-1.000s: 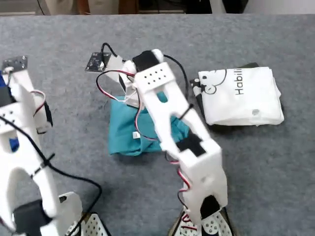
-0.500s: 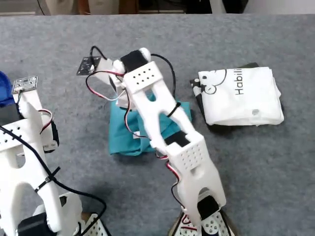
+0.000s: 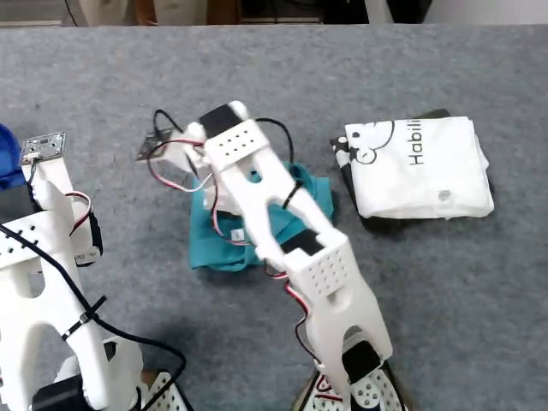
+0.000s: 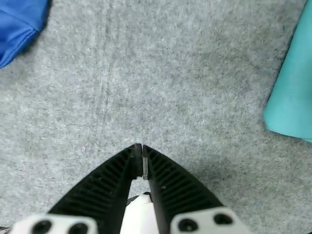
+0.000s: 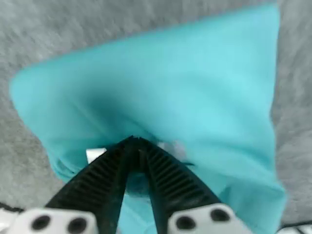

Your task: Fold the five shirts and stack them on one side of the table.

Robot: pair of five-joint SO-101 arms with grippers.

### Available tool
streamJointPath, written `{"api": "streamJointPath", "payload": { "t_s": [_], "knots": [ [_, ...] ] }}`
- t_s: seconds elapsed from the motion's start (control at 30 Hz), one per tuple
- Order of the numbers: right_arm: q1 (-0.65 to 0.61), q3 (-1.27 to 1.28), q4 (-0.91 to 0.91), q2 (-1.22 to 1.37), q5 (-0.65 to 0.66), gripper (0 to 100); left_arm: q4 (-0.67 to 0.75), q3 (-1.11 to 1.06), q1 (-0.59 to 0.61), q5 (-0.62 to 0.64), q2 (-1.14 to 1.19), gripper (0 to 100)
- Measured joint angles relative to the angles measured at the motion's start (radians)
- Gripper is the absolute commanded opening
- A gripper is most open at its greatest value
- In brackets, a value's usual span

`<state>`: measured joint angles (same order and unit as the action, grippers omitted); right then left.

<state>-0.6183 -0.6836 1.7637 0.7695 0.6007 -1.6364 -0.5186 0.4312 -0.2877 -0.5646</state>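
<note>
- Teal shirt (image 3: 212, 247): centre of high view, partly folded, rumpled, flat on grey table (image 3: 479, 291).
- Right arm: reaches from bottom centre across teal shirt.
- Right claw (image 5: 134, 141): closed, tips over teal cloth; cannot tell if cloth is pinched.
- White shirt (image 3: 419, 167): folded, right of frame, stacked on dark shirt (image 3: 342, 175); dark edge shows along left side and top.
- Blue shirt (image 3: 7, 156): left edge of frame, mostly cut off.
- Left claw (image 4: 139, 147): closed, holding nothing, above bare table between blue shirt and teal shirt.
</note>
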Motion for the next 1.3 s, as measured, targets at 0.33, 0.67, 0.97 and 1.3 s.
{"api": "streamJointPath", "payload": {
  "t_s": [0.33, 0.67, 0.97, 1.3],
  "knots": [
    [0.129, 0.232, 0.0, -0.037, -0.064, 0.2, 0.0, -0.023, 0.0, 0.0, 0.0, 2],
    [0.258, 0.578, -0.031, -0.331, -0.069, 0.2, 0.0, -0.061, 0.0, 0.0, 0.0, 2],
    [0.39, 0.749, -0.196, -0.373, -0.061, 0.2, 0.0, -0.061, 0.0, 0.0, 0.0, 2],
    [0.377, 0.557, -0.035, -0.566, -0.061, 0.2, 0.0, 0.029, 0.0, 0.0, 0.0, 2]
  ]
}}
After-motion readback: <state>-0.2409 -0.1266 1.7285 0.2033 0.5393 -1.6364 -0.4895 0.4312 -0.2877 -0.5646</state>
